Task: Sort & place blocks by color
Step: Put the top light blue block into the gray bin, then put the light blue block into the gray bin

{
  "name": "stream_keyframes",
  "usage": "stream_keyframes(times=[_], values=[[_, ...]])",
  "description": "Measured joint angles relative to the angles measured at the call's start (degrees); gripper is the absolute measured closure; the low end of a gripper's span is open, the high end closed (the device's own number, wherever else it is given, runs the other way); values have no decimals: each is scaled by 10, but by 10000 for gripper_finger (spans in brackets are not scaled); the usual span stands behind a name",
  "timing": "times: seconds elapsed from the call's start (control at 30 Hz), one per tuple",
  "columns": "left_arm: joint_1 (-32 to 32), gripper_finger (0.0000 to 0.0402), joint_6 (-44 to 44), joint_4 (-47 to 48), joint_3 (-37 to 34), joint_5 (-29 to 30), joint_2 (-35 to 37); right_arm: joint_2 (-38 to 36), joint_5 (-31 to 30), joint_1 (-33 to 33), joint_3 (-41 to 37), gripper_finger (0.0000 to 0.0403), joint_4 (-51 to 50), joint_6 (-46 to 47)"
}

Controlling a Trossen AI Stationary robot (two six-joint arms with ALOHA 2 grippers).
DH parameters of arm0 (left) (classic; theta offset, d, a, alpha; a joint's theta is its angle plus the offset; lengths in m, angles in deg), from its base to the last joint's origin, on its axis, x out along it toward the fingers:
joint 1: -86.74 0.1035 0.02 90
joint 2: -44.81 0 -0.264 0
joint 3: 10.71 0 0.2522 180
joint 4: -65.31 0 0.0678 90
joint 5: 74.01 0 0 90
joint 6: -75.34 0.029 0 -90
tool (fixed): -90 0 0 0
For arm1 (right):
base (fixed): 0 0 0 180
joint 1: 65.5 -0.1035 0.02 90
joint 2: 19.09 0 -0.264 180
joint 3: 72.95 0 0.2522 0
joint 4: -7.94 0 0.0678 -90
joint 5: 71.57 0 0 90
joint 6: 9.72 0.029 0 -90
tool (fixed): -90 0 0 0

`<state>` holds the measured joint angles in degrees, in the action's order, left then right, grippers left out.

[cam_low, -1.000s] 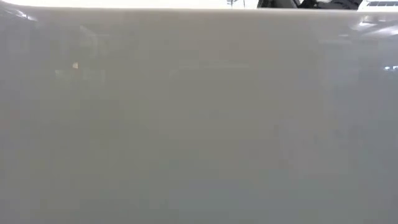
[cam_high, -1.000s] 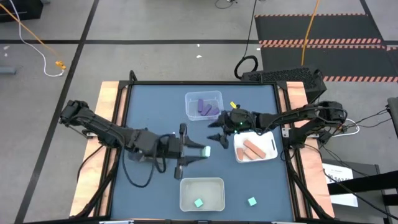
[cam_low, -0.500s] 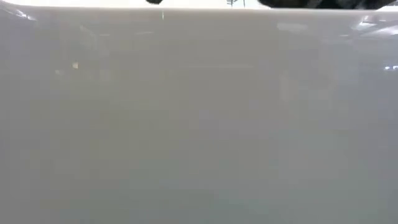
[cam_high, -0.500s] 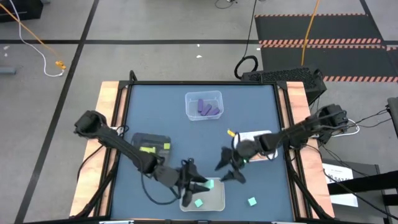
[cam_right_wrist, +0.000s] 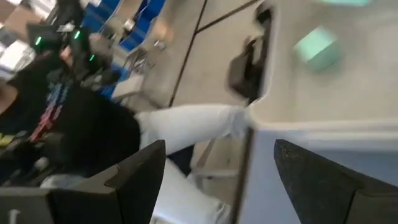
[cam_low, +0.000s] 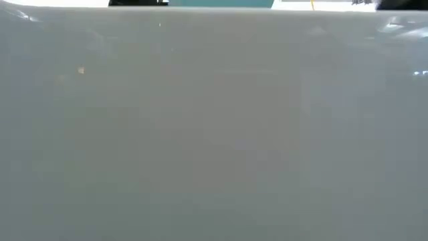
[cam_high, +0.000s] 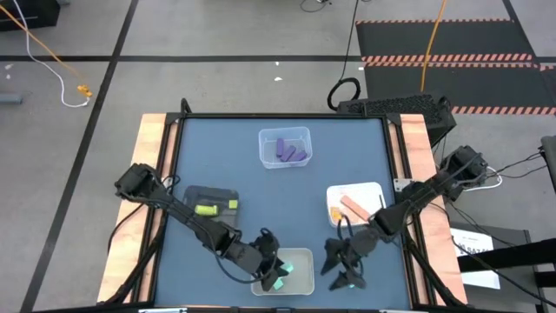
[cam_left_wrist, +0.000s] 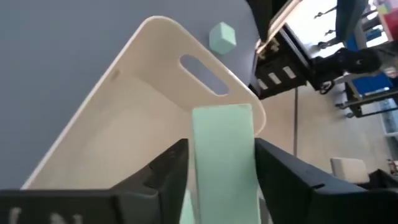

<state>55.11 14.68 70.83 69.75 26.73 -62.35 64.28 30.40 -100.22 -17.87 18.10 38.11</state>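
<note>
1. Left hand (cam_left_wrist: 221, 180) clamped on teal bar (cam_left_wrist: 224, 155), over white tray (cam_high: 300, 256).
2. Right hand (cam_high: 343, 271) spread apart near loose teal cube (cam_left_wrist: 222, 36) on desk (cam_high: 226, 156).
3. Could clip tray rim on release, spilling bar; hands near enough to collide.

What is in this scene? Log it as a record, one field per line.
left claw: shut on a teal bar over the white tray at the near edge
right claw: open, over the loose teal cube beside that tray
clear bin: purple blocks
white tray on the right: orange bar
black tray: yellow-green blocks
</note>
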Motion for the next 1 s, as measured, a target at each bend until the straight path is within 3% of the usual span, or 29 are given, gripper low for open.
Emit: stream_keyframes(times=[0.2,0.47,0.83,1.0], values=[[-1,178,8,-25,0,0,2,0,-1,-35,0,112,31,10],[-1,166,53,-102,0,0,3,0,-2,-37,0,114,93,23],[-10,165,140,-224,0,1,3,-30,-4,-109,0,154,-151,169],[-6,165,161,-224,0,1,3,-28,-39,-144,0,158,-225,137]])
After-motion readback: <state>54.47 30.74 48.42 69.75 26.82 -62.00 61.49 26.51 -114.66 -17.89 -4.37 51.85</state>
